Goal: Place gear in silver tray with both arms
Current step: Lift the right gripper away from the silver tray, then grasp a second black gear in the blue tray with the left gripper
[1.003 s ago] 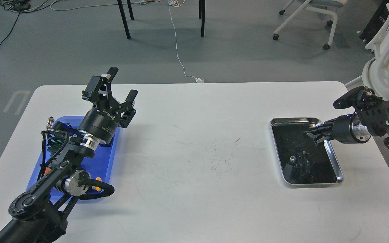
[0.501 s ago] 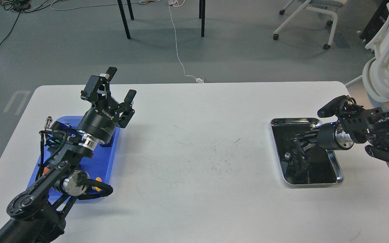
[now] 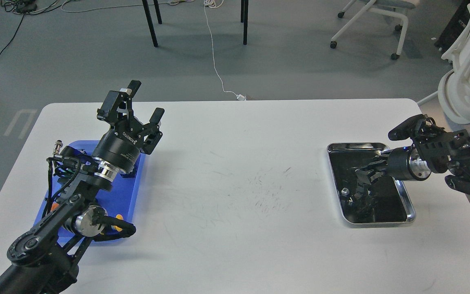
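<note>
The silver tray [image 3: 409,203] lies on the right of the white table. My right gripper [image 3: 363,174] reaches in from the right and hangs low over the tray's middle, pointing left. It is dark against the tray's dark reflective bottom, so I cannot tell how its fingers stand. A small silvery bit [image 3: 345,190] shows in the tray below it; I cannot tell if it is a gear or a reflection. My left gripper [image 3: 147,101] is open and empty, raised above the far end of the blue tray [image 3: 127,192].
The blue tray on the left holds small parts, mostly hidden by my left arm; an orange-yellow piece [image 3: 116,222] shows near its front. A small metal plug [image 3: 60,145] on my left arm's cable shows near its far left corner. Chairs and cables stand on the floor beyond the table.
My right gripper has moved only a little, still over the tray. The left arm has barely moved.
</note>
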